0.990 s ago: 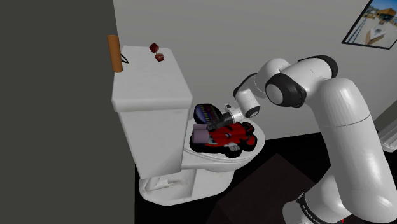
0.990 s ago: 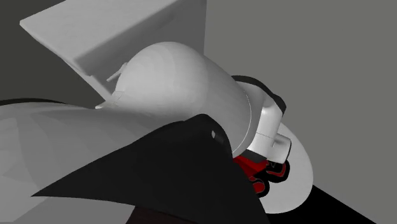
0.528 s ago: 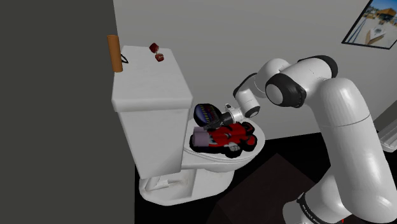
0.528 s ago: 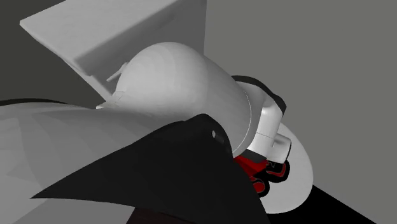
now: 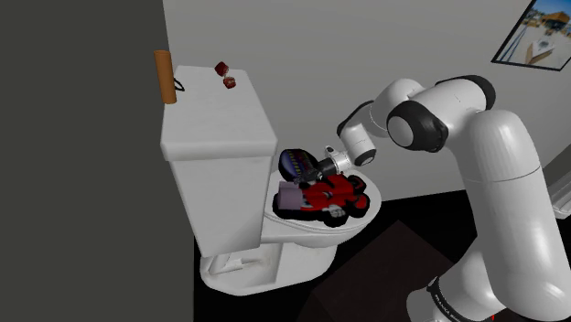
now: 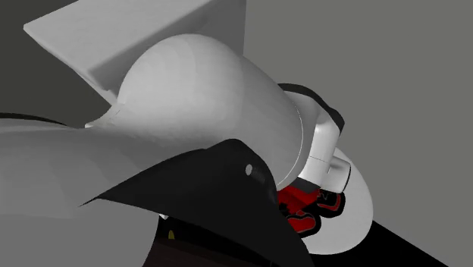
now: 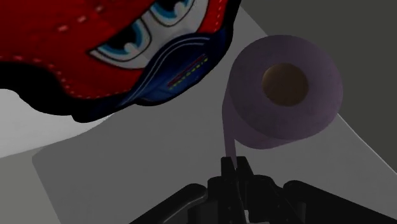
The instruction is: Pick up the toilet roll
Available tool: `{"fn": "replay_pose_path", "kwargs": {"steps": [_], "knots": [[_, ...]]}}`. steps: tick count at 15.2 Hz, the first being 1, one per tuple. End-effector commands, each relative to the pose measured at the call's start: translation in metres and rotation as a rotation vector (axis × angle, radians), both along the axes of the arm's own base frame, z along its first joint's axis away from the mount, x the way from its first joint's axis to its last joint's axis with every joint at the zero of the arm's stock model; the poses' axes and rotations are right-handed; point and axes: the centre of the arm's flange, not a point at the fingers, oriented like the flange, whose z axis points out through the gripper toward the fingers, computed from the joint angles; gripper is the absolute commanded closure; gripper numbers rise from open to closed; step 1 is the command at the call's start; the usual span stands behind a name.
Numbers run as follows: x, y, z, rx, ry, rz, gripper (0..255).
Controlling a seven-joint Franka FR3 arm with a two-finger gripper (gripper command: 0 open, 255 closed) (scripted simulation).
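Note:
A pale purple toilet roll [image 7: 283, 89] with a brown core lies on its side on the white toilet lid [image 7: 127, 172]. A loose strip of its paper hangs down from it into my gripper [image 7: 234, 167], whose black fingers [image 7: 225, 170] are shut on that strip. In the shoulder view the roll [image 5: 291, 196] lies on the toilet bowl [image 5: 311, 233], on the side toward the tank, with the gripper [image 5: 309, 182] right above it.
A red toy [image 5: 334, 194] with cartoon eyes lies beside the roll, and a dark domed object [image 5: 297, 162] sits behind it. On the tank [image 5: 218, 119] are a brown cylinder [image 5: 164, 77] and two small red cubes [image 5: 222, 69]. My dark stand [image 5: 366, 274] is below.
The fingers have closed onto the roll's loose strip. The arm's upper links have shifted slightly up and to the shoulder view's right; roll and toy have not moved.

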Motion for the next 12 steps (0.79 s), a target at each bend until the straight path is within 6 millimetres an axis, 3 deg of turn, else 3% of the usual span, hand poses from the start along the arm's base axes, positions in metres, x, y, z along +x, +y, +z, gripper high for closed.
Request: {"fn": "replay_pose_path", "kwargs": {"steps": [1,10,12], "knots": [[0.000,-0.001,0.011,0.000,0.000,0.000,255],[0.000,-0.001,0.058,0.000,0.000,0.000,255],[0.000,-0.001,0.059,0.000,0.000,0.000,255]]}}
